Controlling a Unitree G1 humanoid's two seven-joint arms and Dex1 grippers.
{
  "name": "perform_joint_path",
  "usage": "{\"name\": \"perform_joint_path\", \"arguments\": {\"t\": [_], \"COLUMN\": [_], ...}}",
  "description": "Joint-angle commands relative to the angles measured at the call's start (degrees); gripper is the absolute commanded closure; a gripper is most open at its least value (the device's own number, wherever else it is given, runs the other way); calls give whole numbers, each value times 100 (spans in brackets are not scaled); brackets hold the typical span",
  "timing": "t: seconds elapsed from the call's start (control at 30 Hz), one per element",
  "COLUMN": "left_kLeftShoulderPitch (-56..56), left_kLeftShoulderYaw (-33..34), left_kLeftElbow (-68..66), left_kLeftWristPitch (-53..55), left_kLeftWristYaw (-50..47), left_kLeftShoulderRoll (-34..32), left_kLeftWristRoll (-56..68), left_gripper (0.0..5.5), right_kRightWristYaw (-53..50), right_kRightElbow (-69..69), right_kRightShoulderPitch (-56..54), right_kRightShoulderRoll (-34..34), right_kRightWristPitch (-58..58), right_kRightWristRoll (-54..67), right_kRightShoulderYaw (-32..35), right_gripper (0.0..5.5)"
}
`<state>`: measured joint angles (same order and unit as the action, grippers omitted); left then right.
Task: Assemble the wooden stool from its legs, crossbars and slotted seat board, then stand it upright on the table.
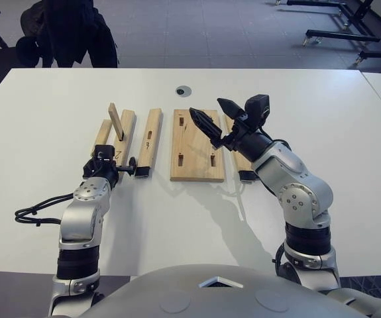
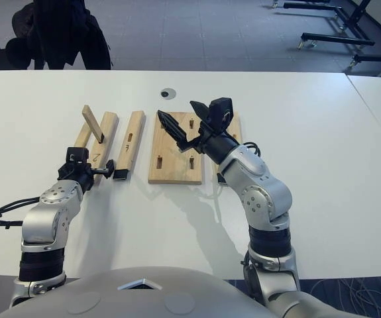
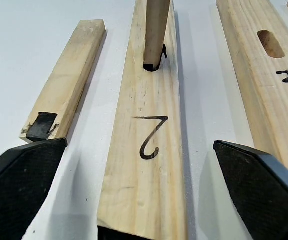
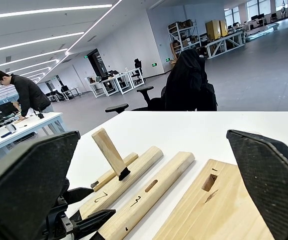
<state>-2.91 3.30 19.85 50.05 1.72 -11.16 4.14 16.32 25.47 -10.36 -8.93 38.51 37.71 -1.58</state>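
At the middle of the white table [image 1: 309,119] the slotted seat board [image 1: 197,146] lies flat, its long axis running away from the robot toward the far edge. To its left lie three loose pieces on nearly the same axis, fanned slightly apart. Nearest the board is the leg marked 3 [image 1: 150,142], with a black cap on its near end. Next comes the leg marked 2 [image 1: 125,132], and outermost a thinner stick [image 3: 66,82] with a black patch at its near end, just beside leg 2. A crossbar [image 1: 115,121] stands in a slot of leg 2 and leans toward the robot's left. Another leg [image 1: 243,162] lies just beside the board's right edge, partly hidden under the right arm.

The left arm stretches forward low over the table, its wrist level with the near end of leg 2. The left gripper [image 1: 117,165] is spread wide with one finger on each side of that end. Table shows between each finger and the wood, so it grips nothing.

The right arm is bent at the elbow, with the forearm angled up and inward. The right gripper [image 1: 215,118] hangs raised above the far half of the seat board, pointing toward the robot's left. Its jaws are wide apart and hold nothing.

A black cable [image 1: 34,213] loops above the table beside the left arm. A chair draped in dark cloth [image 1: 71,33] stands beyond the far edge.
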Motion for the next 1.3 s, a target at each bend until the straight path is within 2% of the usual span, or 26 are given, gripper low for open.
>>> {"name": "perform_joint_path", "arguments": {"t": [0.03,0.33,0.37,0.67,0.9,1.03,1.17,1.3], "left_kLeftShoulderPitch": [-184,-64,-42,11,209,1017,2281,3279], "left_kLeftShoulderYaw": [-153,-173,-123,24,3,250,742,1533], "left_kLeftElbow": [8,99,42,-152,-98,-7,-117,-360], "left_kLeftWristPitch": [257,665,733,906,933,892,580,508], "left_kLeftWristYaw": [7,-132,-174,-168,-84,123,616,1562], "left_kLeftShoulderRoll": [40,-19,-12,-7,-12,-64,-249,-254], "left_kLeftWristRoll": [-59,-257,-278,-292,-238,-7,539,1882], "left_gripper": [43,185,220,345,348,348,348,348], "right_kRightWristYaw": [-38,-83,-85,-61,-35,21,181,452], "right_kRightElbow": [27,35,33,33,-1,-131,-710,-2072], "right_kRightShoulderPitch": [16,31,33,53,31,-120,-679,-2040], "right_kRightShoulderRoll": [-13,23,30,54,52,-42,-408,-1134], "right_kRightWristPitch": [14,6,2,-6,-19,-51,-21,354], "right_kRightWristRoll": [-15,-29,-31,-46,-69,-86,63,781], "right_kRightShoulderYaw": [49,26,23,3,10,176,803,1927], "right_gripper": [10,10,10,10,10,10,10,10]}}
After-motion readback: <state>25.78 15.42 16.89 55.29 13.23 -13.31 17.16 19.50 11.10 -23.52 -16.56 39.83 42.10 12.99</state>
